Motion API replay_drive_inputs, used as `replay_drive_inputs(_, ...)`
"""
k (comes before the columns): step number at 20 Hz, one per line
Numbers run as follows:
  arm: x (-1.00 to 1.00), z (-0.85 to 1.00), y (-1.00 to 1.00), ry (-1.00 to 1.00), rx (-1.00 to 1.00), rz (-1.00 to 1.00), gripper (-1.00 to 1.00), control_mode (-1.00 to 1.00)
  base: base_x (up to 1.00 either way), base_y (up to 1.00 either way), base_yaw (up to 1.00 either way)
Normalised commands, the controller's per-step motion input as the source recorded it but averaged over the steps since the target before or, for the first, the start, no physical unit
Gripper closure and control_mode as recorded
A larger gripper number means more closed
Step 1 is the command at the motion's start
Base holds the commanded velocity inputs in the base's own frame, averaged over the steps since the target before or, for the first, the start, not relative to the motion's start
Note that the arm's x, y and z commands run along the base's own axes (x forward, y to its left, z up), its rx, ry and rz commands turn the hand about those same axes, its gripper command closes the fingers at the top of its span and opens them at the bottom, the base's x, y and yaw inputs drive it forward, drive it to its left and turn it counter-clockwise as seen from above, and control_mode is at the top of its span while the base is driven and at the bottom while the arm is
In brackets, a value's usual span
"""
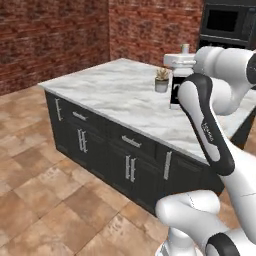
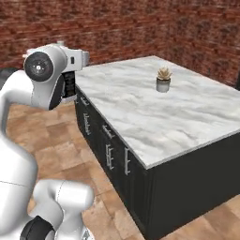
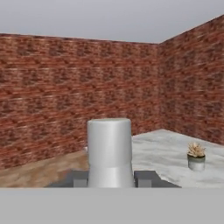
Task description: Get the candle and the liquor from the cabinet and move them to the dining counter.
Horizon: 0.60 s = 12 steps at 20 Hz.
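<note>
1. The fingers (image 3: 110, 178) are closed against the pale grey-white neck of the liquor (image 3: 109, 151); in the hand view the two dark tips sit flush against either side of the stopper, one left and one right.
2. That stopper stands upright in the middle of the hand view, a plain grey cylinder that widens slightly toward its base.
3. In the left base view a sliver of the bottle's black body with its white label (image 1: 174, 95) shows just behind the dark forearm of the arm, above the far right part of the bench (image 1: 115, 95).
4. Whether the bottle's bottom touches the marble or hangs just above it cannot be told; the arm covers that spot.
5. The bench is a long white, grey-veined marble top on a dark base with silver bar handles on its drawers and doors.
6. A small potted succulent (image 2: 163, 79) in a grey pot stands upright on the marble, near the bottle in the left base view and well away from the near edge.
7. Red brick walls (image 3: 52, 87) run behind the bench, and the floor (image 1: 35, 200) is brown stone tile.
8. A dark built-in oven (image 1: 227, 25) sits at the upper right of the left base view.
</note>
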Motion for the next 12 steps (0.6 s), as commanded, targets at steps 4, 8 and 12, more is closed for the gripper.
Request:
replay_drive_inputs(4, 0.0, 0.0, 0.0, 0.0, 0.0, 0.0, 1.0, 1.0, 0.59, 0.54, 0.5)
replay_drive_inputs(8, 0.0, 0.0, 0.0, 0.0, 0.0, 0.0, 1.0, 1.0, 0.65, 0.98, 0.44)
replay_drive_inputs(12, 0.0, 0.0, 0.0, 0.0, 0.0, 0.0, 1.0, 1.0, 0.44, 0.31, 0.77)
